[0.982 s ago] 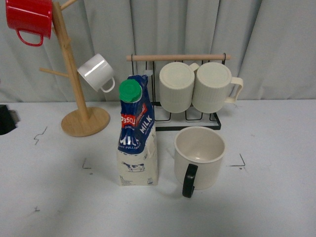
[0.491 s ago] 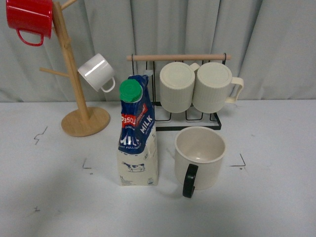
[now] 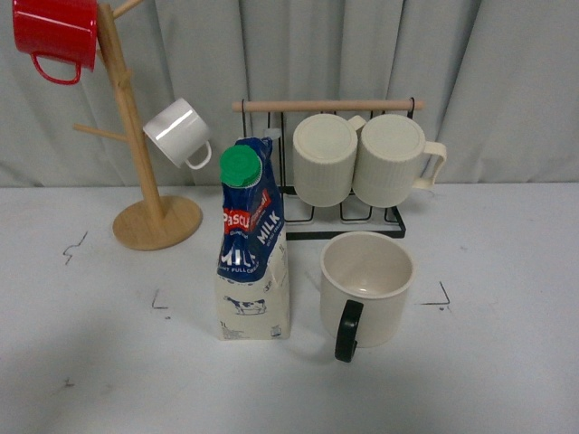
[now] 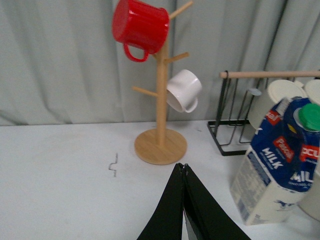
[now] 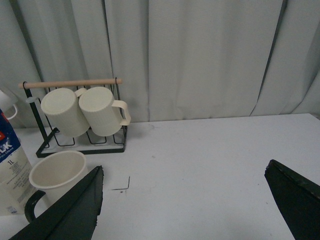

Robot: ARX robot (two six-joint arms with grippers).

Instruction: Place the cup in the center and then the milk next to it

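Observation:
The cup (image 3: 366, 289), a large cream mug with a black handle turned toward me, stands upright on the white table (image 3: 507, 362). The milk carton (image 3: 252, 249), blue top and green cap, stands upright just to its left, a small gap between them. Neither arm shows in the front view. In the left wrist view my left gripper (image 4: 183, 167) is shut and empty, above bare table, with the milk carton (image 4: 277, 167) off to its side. In the right wrist view my right gripper (image 5: 185, 182) is open and empty, with the cup (image 5: 55, 175) and carton (image 5: 10, 160) beyond one finger.
A black wire rack (image 3: 348, 212) with a wooden bar holds two ribbed cream mugs (image 3: 324, 158) right behind the cup. A wooden mug tree (image 3: 149, 212) at the back left carries a red mug (image 3: 52, 34) and a small white mug (image 3: 177, 132). Grey curtains hang behind.
A dark object at the far left table edge one second ago has left the front view. The cup and the milk carton have not moved.

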